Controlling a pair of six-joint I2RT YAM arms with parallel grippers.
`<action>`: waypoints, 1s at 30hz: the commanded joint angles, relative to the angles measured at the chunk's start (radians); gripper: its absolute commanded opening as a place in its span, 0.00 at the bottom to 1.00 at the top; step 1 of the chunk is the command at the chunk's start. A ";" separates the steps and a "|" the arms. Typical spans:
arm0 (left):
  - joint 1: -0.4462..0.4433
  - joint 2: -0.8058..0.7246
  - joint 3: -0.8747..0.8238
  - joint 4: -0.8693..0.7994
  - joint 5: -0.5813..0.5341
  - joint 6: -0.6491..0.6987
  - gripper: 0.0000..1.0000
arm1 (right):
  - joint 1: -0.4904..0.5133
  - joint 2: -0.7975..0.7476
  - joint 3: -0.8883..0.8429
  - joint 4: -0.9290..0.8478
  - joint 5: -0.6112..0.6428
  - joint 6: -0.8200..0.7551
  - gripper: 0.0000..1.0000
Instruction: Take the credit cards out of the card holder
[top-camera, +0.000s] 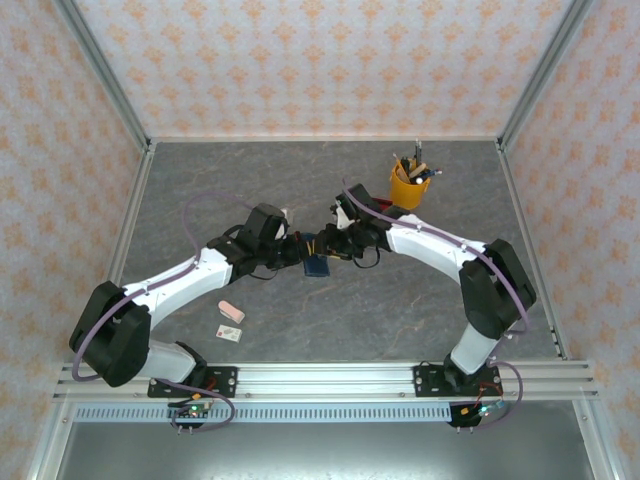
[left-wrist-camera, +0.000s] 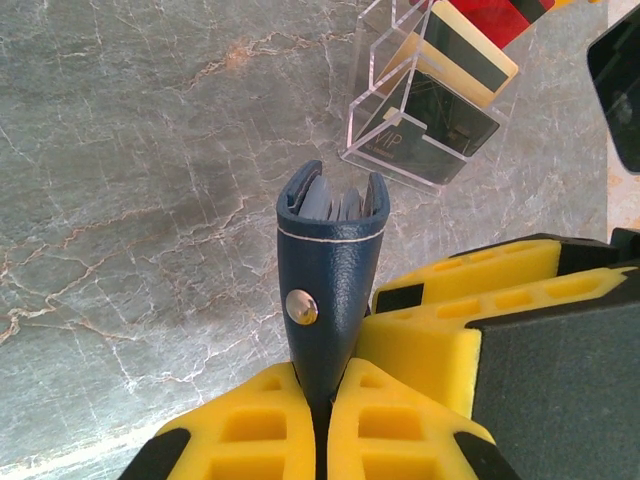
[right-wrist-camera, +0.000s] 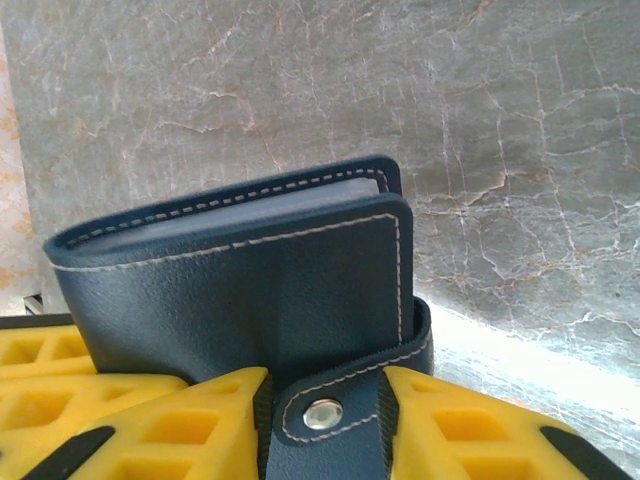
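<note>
Card holder (left-wrist-camera: 335, 270) folded, one edge pinched in left claw (left-wrist-camera: 322, 390), snap strap (right-wrist-camera: 345, 378) between open fingers of right claw (right-wrist-camera: 325, 395).

The card holder (right-wrist-camera: 240, 290), navy with pale stitching, is standing folded shut at centre frame. Its strap (right-wrist-camera: 405, 350) is wrapping round from 3 o'clock and ending at 6 o'clock, with its snap stud (right-wrist-camera: 322, 413) facing the camera. There it is sitting between the yellow fingers (right-wrist-camera: 130, 420) of the right hand (right-wrist-camera: 325, 385); contact is not showing clearly. Grey marbled tabletop (right-wrist-camera: 500, 120) is lying behind.

Bright even light, glare on table (right-wrist-camera: 520, 345), sharp
</note>
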 joint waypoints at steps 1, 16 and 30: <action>0.007 0.007 0.031 0.042 -0.026 -0.007 0.00 | 0.009 0.020 0.014 -0.053 0.024 -0.023 0.33; 0.007 0.017 0.024 0.073 -0.008 -0.016 0.00 | 0.025 0.050 0.039 -0.111 0.040 -0.046 0.31; 0.006 0.003 0.019 0.041 -0.044 -0.012 0.00 | 0.035 0.098 0.069 -0.181 0.199 -0.001 0.08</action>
